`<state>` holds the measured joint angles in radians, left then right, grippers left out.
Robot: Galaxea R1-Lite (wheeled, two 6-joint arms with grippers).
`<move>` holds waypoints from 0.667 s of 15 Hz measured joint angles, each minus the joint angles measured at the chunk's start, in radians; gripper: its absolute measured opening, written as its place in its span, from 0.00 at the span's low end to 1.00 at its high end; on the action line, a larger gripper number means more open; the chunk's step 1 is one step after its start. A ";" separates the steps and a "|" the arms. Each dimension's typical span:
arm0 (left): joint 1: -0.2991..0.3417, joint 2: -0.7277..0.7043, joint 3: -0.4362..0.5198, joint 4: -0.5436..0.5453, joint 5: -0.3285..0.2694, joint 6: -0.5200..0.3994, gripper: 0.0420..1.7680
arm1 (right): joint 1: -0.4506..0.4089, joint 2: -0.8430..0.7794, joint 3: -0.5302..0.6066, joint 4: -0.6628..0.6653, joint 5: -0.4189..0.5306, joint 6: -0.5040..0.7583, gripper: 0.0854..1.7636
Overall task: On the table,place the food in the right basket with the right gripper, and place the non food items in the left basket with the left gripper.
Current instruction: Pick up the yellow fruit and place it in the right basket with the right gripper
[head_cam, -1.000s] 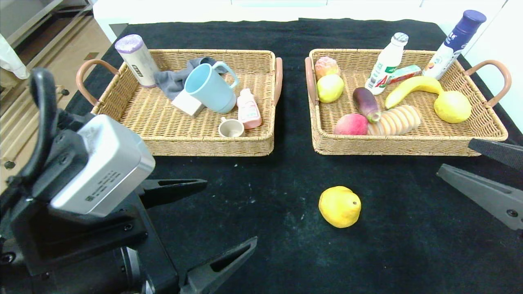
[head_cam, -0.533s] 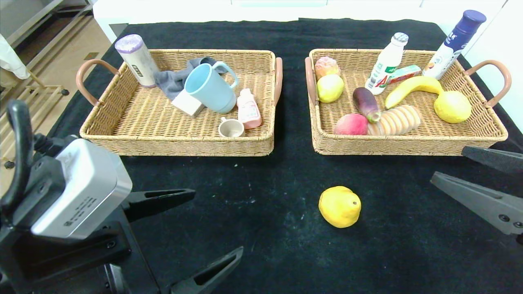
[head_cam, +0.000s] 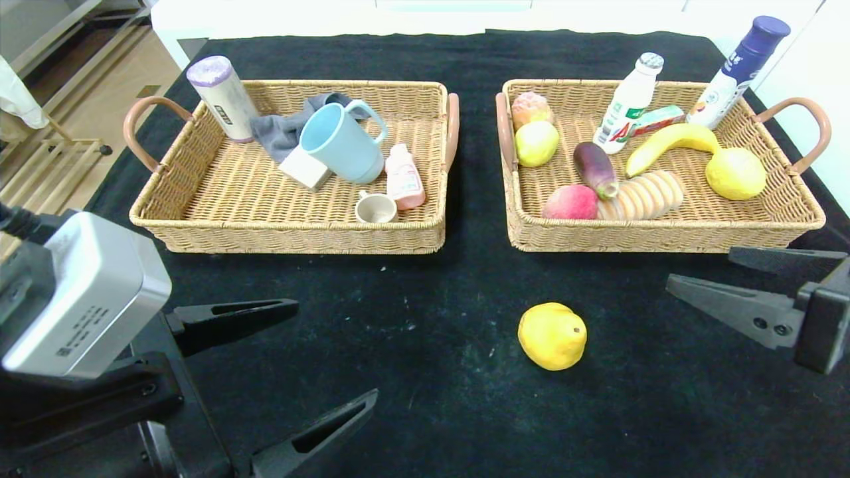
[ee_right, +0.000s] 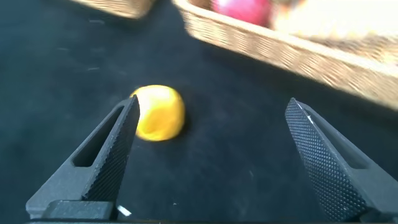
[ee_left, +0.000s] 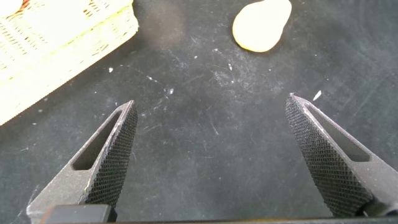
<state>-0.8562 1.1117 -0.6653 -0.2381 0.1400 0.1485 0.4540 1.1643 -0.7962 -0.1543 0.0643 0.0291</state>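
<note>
A yellow fruit (head_cam: 552, 335) lies on the black table (head_cam: 425, 398), in front of the right basket (head_cam: 664, 238). The right gripper (head_cam: 704, 272) hovers nearby, jaws spread wide and empty. The left gripper (head_cam: 332, 352), also wide apart, sits low at the near left.

Only one mark was readable — a large red "A" on the white drink bottle (head_cam: 626, 103). The other labels were too small to read.
</note>
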 joint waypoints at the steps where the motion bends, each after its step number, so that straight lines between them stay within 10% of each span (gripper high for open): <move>1: 0.001 0.001 0.001 0.001 0.000 0.001 0.97 | 0.044 0.020 -0.037 0.042 -0.092 0.026 0.97; 5: 0.001 0.002 0.004 0.001 0.000 0.001 0.97 | 0.224 0.156 -0.206 0.225 -0.381 0.183 0.97; 10: 0.002 -0.002 0.004 0.001 0.000 0.004 0.97 | 0.344 0.322 -0.438 0.513 -0.483 0.466 0.97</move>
<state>-0.8543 1.1094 -0.6613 -0.2366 0.1398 0.1523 0.7977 1.4860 -1.2343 0.3583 -0.4189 0.4949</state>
